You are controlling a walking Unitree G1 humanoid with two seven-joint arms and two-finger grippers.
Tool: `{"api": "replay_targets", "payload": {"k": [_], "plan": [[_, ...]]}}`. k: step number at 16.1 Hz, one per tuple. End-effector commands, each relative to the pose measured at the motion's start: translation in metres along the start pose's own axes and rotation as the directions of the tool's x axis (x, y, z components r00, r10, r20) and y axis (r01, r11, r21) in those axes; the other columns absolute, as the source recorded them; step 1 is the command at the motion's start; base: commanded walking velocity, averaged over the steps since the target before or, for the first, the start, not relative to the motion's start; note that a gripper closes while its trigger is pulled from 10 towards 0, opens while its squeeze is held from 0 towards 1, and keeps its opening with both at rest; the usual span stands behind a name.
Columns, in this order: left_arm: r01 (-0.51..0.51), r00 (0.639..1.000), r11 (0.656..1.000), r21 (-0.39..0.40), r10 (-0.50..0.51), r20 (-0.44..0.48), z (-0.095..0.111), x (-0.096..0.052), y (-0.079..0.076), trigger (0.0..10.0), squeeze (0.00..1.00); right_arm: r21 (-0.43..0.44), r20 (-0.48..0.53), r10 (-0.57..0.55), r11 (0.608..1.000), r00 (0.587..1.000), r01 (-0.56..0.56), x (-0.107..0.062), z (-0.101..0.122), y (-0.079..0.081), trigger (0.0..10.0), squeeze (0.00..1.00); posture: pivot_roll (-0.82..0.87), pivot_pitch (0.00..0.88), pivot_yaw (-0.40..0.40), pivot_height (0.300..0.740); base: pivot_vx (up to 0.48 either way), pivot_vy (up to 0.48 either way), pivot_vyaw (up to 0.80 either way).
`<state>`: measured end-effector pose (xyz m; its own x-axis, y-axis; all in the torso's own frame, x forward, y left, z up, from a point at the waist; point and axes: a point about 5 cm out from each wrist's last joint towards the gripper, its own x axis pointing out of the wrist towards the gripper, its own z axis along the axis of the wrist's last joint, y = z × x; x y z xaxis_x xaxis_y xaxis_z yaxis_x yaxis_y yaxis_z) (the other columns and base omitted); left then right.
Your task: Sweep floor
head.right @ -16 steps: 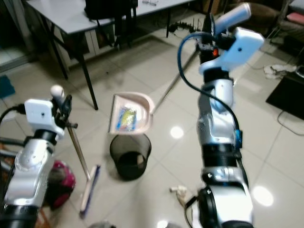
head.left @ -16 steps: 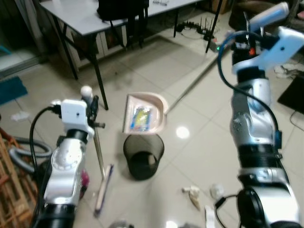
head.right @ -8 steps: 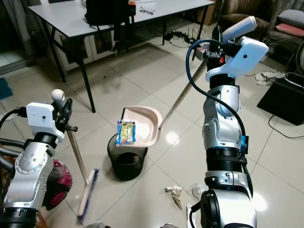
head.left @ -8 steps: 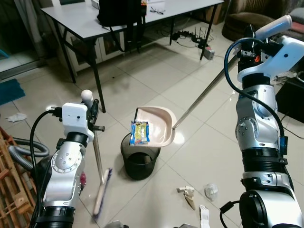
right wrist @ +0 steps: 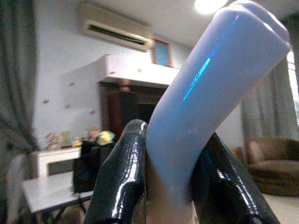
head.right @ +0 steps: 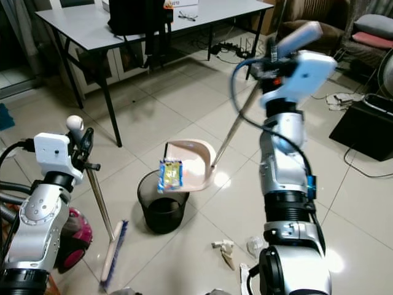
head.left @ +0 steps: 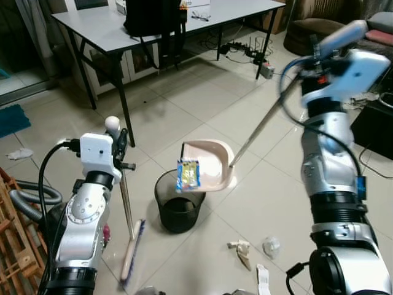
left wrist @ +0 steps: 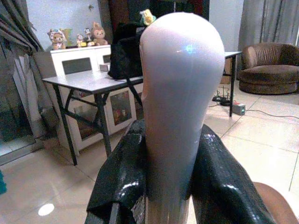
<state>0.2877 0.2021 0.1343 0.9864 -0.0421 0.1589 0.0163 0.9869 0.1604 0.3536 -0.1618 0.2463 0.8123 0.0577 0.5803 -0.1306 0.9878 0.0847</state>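
Left hand (left wrist: 166, 186): black fingers pressed against both sides of the white rounded handle top of the broom (head.left: 112, 122), held at the left of the scene
Broom: thin metal shaft (head.left: 126, 203) runs down and slightly right to the flat brush head (head.left: 132, 250), which rests on the pale glossy tiled floor (head.left: 202, 92) left of the bin
Right hand (right wrist: 170, 172): black fingers clamped on the pale blue-white curved grip of the long-handled dustpan (head.left: 212, 163), raised high at the right
Dustpan: beige pan tilted, its open edge directly above the round black mesh waste bin (head.left: 178, 203); metal pole (head.left: 258, 129) slopes up to the right
Yellow and blue snack wrapper (head.left: 188, 174): at the lower lip of the pan, over the bin opening
Bin: stands on the floor between the two arms, just right of the brush head
Crumpled paper scraps (head.left: 245, 252): on the floor near right of the bin, apart from it
Grey folding surface (head.left: 141, 24): at the back, with a black bag (head.left: 156, 12) on it
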Motion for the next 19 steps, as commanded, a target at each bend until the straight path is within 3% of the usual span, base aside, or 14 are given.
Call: {"api": "replay_targets", "payload": {"k": [1,4,7,10,11,13,14,16,17,19], "plan": [[0.005,1.000,1.000,0.010,-0.005,0.020,0.005,0.002,-0.001,10.0,0.00,-0.028,0.086,0.075,0.997,0.993,-0.073,0.010,0.014,0.014,10.0,0.00,0.03,0.000,-0.027,0.740,0.000,0.000,0.00],[0.014,1.000,1.000,0.017,-0.014,0.023,0.005,0.003,-0.003,10.0,0.00,-0.142,0.069,0.312,0.943,0.948,-0.300,-0.005,-0.001,0.057,10.0,0.00,0.03,0.000,-0.026,0.740,0.000,0.000,0.00],[0.021,0.999,0.999,0.027,-0.022,0.025,0.005,0.004,-0.003,10.0,0.00,-0.192,0.068,0.452,0.881,0.889,-0.433,-0.027,-0.011,0.084,10.0,0.00,0.03,0.000,-0.022,0.740,0.000,0.000,0.00],[0.028,0.999,0.999,0.033,-0.029,0.028,0.006,0.005,-0.004,10.0,0.00,-0.209,0.066,0.522,0.841,0.851,-0.499,-0.038,-0.016,0.094,10.0,0.00,0.03,0.000,-0.018,0.740,0.000,0.000,0.00],[0.034,0.999,0.999,0.036,-0.035,0.029,0.006,0.006,-0.005,10.0,0.00,-0.265,0.070,0.548,0.816,0.834,-0.514,-0.041,-0.015,0.096,10.0,0.00,0.03,0.000,-0.017,0.740,0.000,0.000,0.00],[0.045,0.999,0.998,0.037,-0.046,0.019,0.006,0.007,-0.005,10.0,0.00,-0.332,0.133,0.468,0.852,0.874,-0.406,-0.029,0.001,0.078,10.0,0.00,0.04,0.000,-0.019,0.740,0.000,0.000,0.00],[0.056,0.998,0.998,0.029,-0.056,0.008,0.005,0.008,-0.005,10.0,0.00,-0.322,0.214,0.362,0.903,0.907,-0.284,-0.015,0.023,0.058,10.0,0.00,0.03,0.000,-0.015,0.740,0.000,0.000,0.00],[0.070,0.998,0.997,0.024,-0.070,-0.001,0.003,0.008,-0.006,10.0,0.00,-0.315,0.266,0.276,0.930,0.924,-0.187,-0.004,0.042,0.039,10.0,0.00,0.02,0.000,-0.009,0.740,0.000,0.000,0.00],[0.105,0.994,0.994,0.014,-0.105,-0.014,0.001,0.009,-0.009,10.0,0.00,-0.355,0.218,0.196,0.929,0.956,-0.110,0.004,0.048,0.018,10.0,0.00,0.01,0.000,0.002,0.740,0.000,0.000,0.00],[0.171,0.984,0.985,0.005,-0.170,-0.048,-0.005,0.010,-0.016,10.0,0.00,-0.412,0.062,0.030,0.911,0.998,-0.002,0.003,0.032,-0.015,10.0,0.00,-0.01,0.000,0.015,0.740,0.000,0.000,0.00]]}}
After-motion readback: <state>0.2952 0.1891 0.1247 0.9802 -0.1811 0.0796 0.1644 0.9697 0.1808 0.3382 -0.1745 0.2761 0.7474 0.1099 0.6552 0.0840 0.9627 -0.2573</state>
